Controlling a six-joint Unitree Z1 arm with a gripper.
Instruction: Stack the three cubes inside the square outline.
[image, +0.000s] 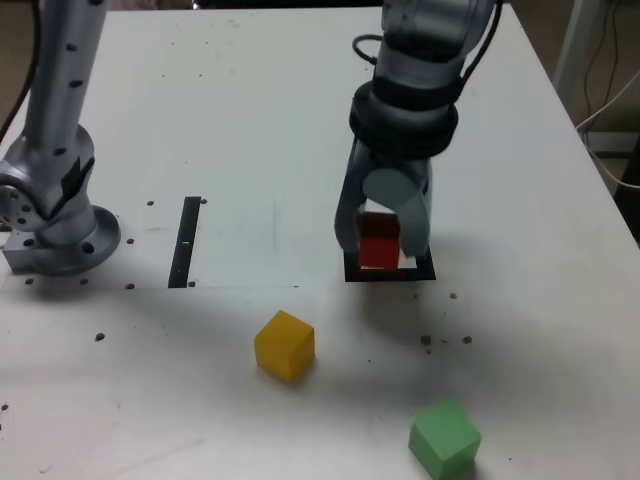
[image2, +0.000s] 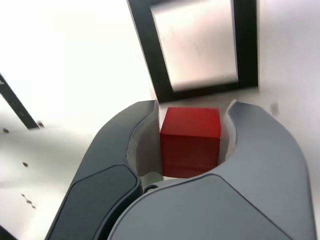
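fingers (image2: 265, 135) closed on the red cube (image2: 191, 142), one at each of two opposite sides, and the wrist view showed it seated between them near their tips. it had no long axis, so only its faces had to be matched to a side of the frame.

just past the fingertips in that view lay the square outline (image2: 247, 55), its nearest side slightly aslant to the cube's upper edge. in the exterior view the cube overlapped the front of the outline; how high it hung could not be told. the coming move, as i judged it, was a small shift toward the white centre, a slight turn, then lowering.

farther off on the tabletop (image: 200, 400), in the exterior view, the yellow cube (image: 285, 346) sat to the outline's lower left, and the green cube (image: 445, 440) to its lower right, farther away.
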